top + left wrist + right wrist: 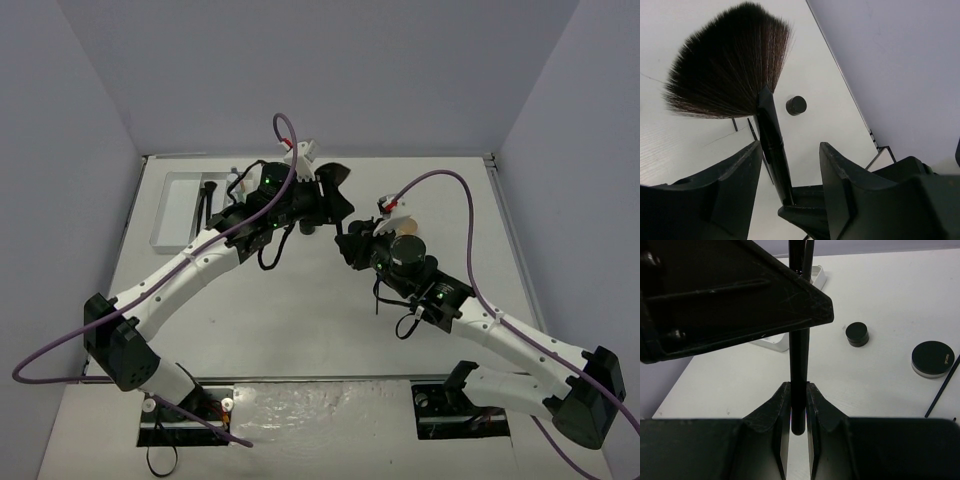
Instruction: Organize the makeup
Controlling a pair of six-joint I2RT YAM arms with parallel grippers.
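Bristles of fan brush (pixel 727 65) fill left wrist view, left claw (pixel 790 146) spread; right wrist shows right claw (pixel 798 390) pinching handle.

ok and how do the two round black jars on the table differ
The small jar is narrow and black all over; the wide jar is broader, flatter, with a pale band under its lid. The wide jar's lid bears tiny lettering; the small jar's is plain. Both are round, black-topped, upright, apart.
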